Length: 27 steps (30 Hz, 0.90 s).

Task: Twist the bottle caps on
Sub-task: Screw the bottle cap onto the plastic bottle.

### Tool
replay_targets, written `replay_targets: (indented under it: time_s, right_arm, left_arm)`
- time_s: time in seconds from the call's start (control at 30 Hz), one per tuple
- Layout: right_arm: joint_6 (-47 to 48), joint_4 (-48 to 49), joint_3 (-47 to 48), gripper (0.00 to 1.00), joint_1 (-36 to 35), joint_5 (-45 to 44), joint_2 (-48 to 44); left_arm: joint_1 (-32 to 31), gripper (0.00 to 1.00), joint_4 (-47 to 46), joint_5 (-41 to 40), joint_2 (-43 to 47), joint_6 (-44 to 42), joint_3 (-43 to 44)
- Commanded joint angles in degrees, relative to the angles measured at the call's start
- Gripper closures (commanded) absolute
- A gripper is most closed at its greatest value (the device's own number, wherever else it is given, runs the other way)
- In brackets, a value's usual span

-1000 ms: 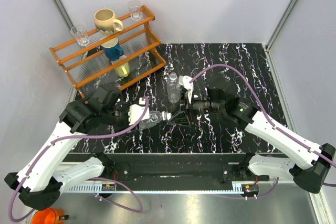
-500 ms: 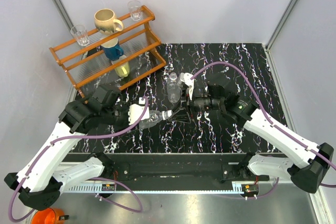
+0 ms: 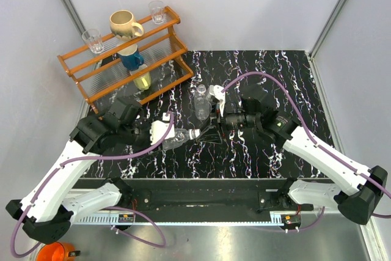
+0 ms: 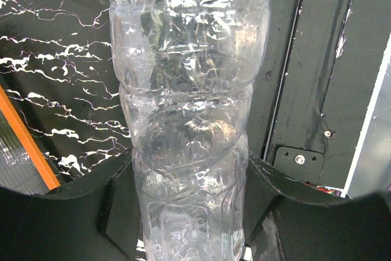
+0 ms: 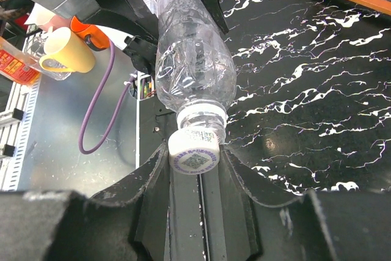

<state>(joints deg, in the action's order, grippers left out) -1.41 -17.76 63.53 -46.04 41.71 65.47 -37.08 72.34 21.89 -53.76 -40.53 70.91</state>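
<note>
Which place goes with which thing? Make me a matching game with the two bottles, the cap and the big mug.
Things:
1. white bottle cap
2. tilted bottle
3. free bottle
4. cream mug

Places:
A. on top of the wooden rack
B. in the right gripper
C. on the table, held by nothing
D. in the left gripper

Pairs: 1-B, 2-D, 3-C, 4-A

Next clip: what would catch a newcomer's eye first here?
Mid-table, the left pincer grips a clear bottle lying sideways, while the right pincer holds a white cap at its neck. A second bottle lies on its side just behind them, and a wooden rack sits back left.
</note>
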Motion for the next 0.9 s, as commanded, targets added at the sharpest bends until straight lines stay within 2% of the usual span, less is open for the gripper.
replay_targets:
  time_s: [0.0,0.87]
  right_arm:
    - [-0.9,2.4,-0.4,0.83,0.3,2.4,0.4]
    - [-2.9,5.5,-0.2,0.85,0.3,3.5,1.5]
  left_arm:
    - [-0.2,0.62,-3.1,0.8,-0.1,0.8,2.7]
    - [-0.2,0.62,-3.3,1.2,-1.4,1.9,2.8]
